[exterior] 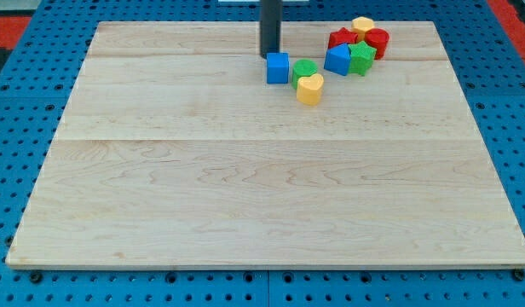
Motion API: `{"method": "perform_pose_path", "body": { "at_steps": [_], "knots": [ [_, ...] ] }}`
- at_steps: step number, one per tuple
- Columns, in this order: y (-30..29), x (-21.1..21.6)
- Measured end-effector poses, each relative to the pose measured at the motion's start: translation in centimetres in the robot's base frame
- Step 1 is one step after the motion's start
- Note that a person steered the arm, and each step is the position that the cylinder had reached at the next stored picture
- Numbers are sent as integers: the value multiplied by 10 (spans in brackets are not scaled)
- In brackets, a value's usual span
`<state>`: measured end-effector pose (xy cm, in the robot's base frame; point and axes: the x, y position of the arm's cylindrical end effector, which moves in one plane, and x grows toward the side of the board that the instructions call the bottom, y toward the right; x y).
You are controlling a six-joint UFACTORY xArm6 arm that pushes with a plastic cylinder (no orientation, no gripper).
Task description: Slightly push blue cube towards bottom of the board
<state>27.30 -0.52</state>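
The blue cube (278, 68) sits on the wooden board (245, 170) near the view's top, a little right of centre. My tip (269, 55) is the end of the dark rod coming down from the view's top. It stands just above and slightly left of the blue cube, at or very close to the cube's upper edge. A green round block (304, 71) lies right beside the cube on its right. A yellow heart-shaped block (309, 89) lies just below the green one.
A cluster sits at the view's upper right: a blue triangular block (337, 60), a green star-like block (361, 58), a red block (341, 37), a red cylinder (377, 40) and a yellow block (362, 25). A blue pegboard (15, 128) surrounds the board.
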Motion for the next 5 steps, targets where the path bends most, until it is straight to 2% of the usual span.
{"method": "perform_pose_path", "body": {
  "at_steps": [1, 2, 3, 4, 5],
  "knots": [
    [-12, 21],
    [-12, 24],
    [2, -12],
    [27, -9],
    [27, 17]
  ]
}}
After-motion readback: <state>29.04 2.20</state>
